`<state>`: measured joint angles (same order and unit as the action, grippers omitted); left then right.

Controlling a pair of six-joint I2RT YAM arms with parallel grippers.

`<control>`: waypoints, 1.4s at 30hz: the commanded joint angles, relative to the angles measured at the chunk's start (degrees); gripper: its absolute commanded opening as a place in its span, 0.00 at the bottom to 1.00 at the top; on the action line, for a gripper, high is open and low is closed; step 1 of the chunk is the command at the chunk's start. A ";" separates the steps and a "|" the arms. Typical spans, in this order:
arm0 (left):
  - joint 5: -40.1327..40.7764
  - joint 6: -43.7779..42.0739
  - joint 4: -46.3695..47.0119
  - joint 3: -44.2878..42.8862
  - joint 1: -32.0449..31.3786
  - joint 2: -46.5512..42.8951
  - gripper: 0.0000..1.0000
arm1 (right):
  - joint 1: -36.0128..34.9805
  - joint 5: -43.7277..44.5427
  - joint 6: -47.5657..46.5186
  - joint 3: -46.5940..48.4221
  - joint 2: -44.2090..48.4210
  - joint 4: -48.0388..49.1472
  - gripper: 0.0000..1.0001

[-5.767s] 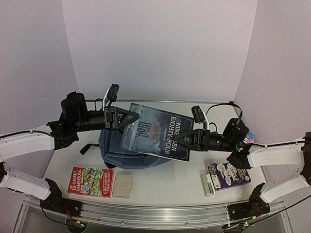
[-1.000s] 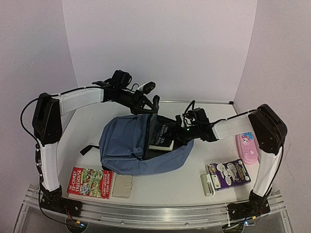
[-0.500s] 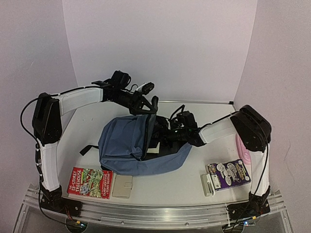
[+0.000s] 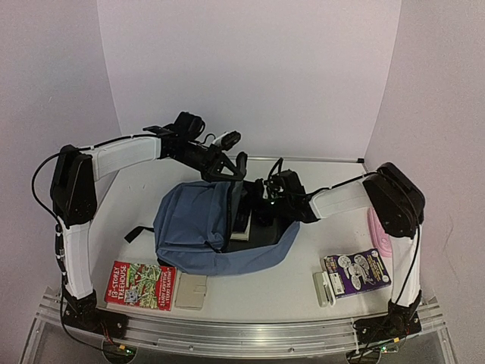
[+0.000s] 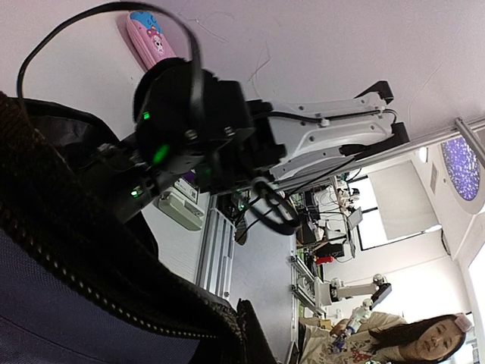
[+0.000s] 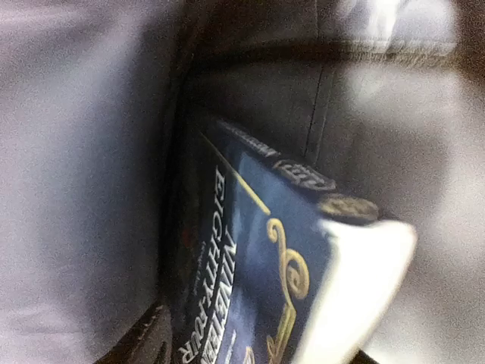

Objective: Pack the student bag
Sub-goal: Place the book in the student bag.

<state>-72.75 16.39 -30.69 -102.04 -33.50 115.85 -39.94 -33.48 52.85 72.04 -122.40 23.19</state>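
Sagging centrally on the worktop (image 4: 136,205), the student bag (image 4: 189,227) is judged soft and floppy, best held by its zip rim, where the left claw (image 4: 236,171) is clamped at one o'clock. The right claw (image 4: 261,206), inside the mouth by the book (image 6: 258,250), is apart.

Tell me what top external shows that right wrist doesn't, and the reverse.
Only top external: the left gripper pinching the opening edge of the student bag, plus the items waiting outside it: the Treehouse book, the purple book and the pink pencil case.
Only right wrist: the title lettering on the Nineteen Eighty-Four book, close against the bag's dark lining.
Both: that book sitting inside the bag's opening.
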 commanded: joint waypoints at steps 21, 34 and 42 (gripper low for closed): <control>0.57 -3.58 -2.24 -3.46 -0.34 -3.43 0.00 | -5.53 24.99 -6.22 2.45 9.10 -23.73 0.47; 0.93 -3.99 -2.65 -3.56 -0.34 -3.03 0.00 | -7.67 27.19 -5.07 4.96 4.55 -26.48 0.41; 1.12 -4.29 -2.94 -3.44 -0.34 -2.72 0.00 | -7.94 22.99 -7.66 9.55 0.52 -21.21 0.35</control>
<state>-70.72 13.43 -33.59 -102.43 -33.50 115.83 -47.35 -7.75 47.02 77.81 -119.96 -2.96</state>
